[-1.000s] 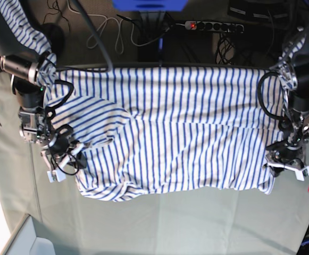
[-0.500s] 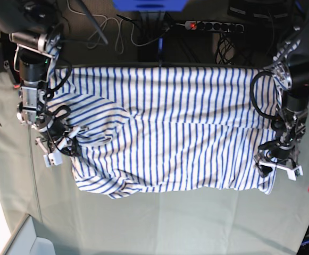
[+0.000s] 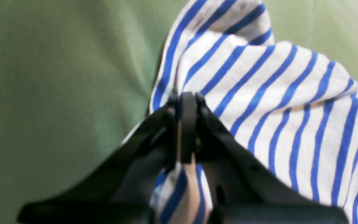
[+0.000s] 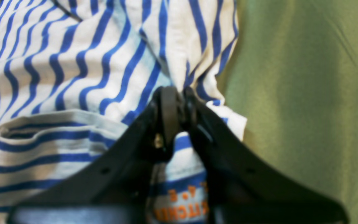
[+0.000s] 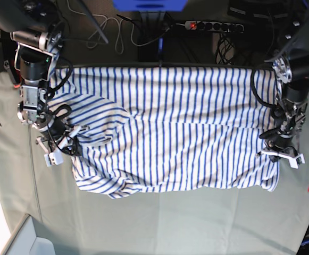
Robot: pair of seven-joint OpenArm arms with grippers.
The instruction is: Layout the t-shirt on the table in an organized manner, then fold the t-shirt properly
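Item: table (image 5: 159, 223) bearing t-shirt (image 5: 175, 133), spread wide, rumpled at your right arm's end.
You have the left gripper (image 5: 280, 152) and right gripper (image 5: 58, 151) each pinched closed on opposite shirt edges.

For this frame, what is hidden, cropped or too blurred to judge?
- Base view: the t-shirt far edge hangs past the table rim; sleeves cannot be told apart.
- Right wrist view: orange print under the right end effector is partly covered, only some letters readable.
- Left wrist view: fabric pinched in the left end effector is blurred; layer count unclear.
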